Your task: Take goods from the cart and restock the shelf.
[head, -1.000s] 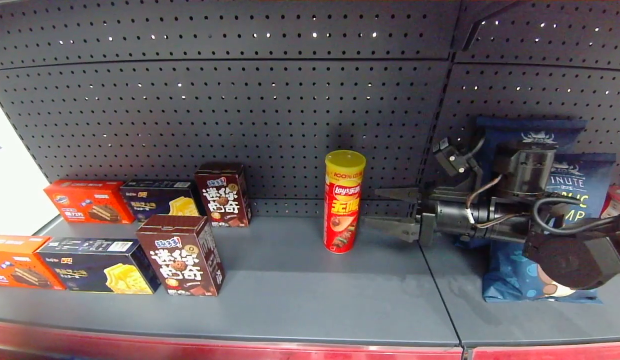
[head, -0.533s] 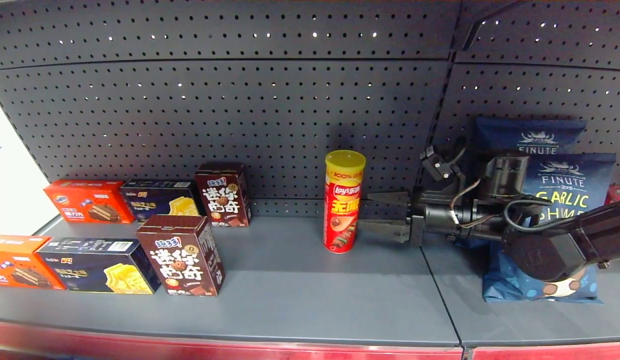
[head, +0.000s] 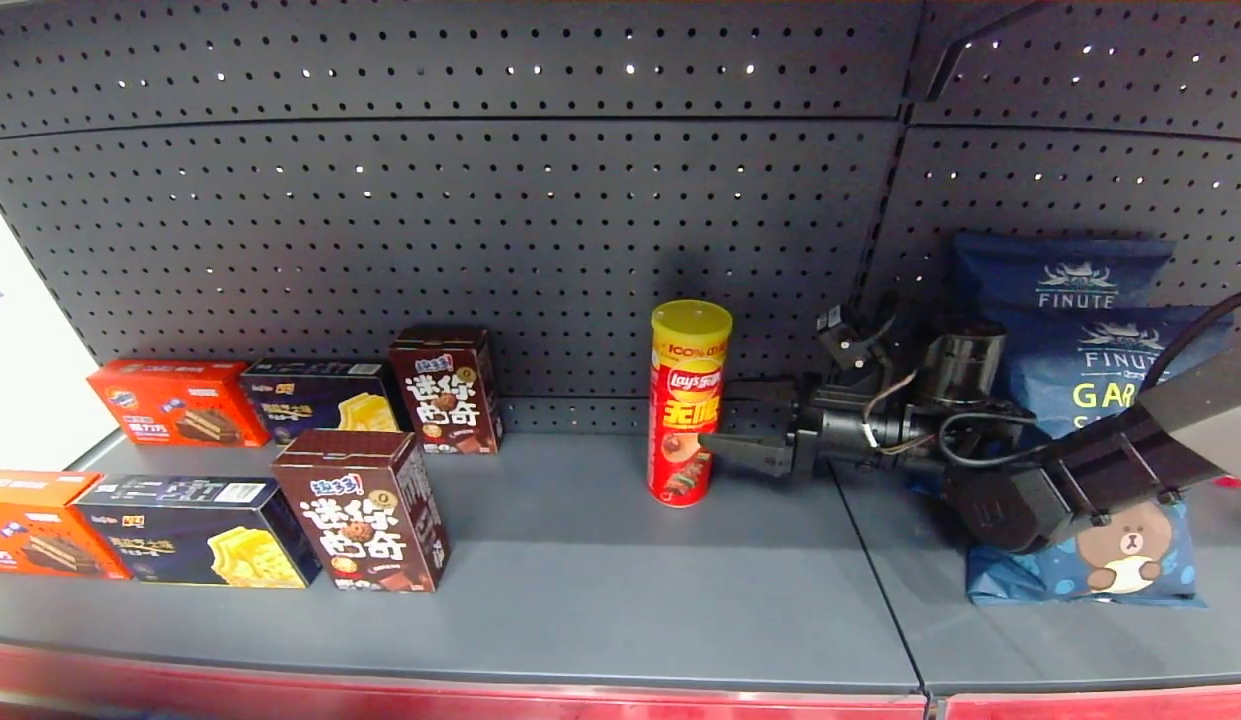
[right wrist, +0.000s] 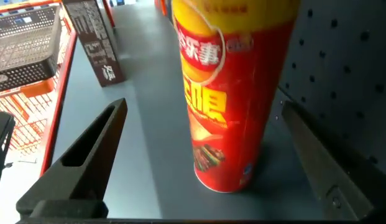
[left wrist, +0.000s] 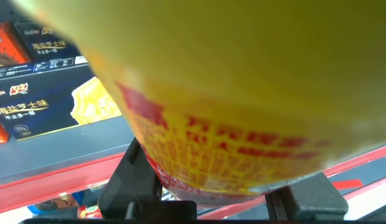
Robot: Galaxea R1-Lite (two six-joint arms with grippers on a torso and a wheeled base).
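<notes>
A red chips can with a yellow lid (head: 688,400) stands upright on the grey shelf (head: 620,580), close to the pegboard. My right gripper (head: 718,415) is open and level at the can's right side, its front fingertip overlapping the can's lower half. In the right wrist view the can (right wrist: 227,93) stands between the two spread fingers (right wrist: 87,155). In the left wrist view a second can, yellow with red print (left wrist: 230,93), sits very close between the fingers of my left gripper (left wrist: 220,199), which is shut on it.
Orange (head: 175,400), navy (head: 320,395) and brown boxes (head: 445,388) stand in two rows at the shelf's left. Blue snack bags (head: 1090,300) lean at the right behind my right arm. A red strip (head: 460,695) marks the front edge. A wire basket (right wrist: 25,37) is beyond the shelf.
My right gripper has moved left along the shelf, from a gap beside the standing can to its fingers reaching around it. The can has stayed put.
</notes>
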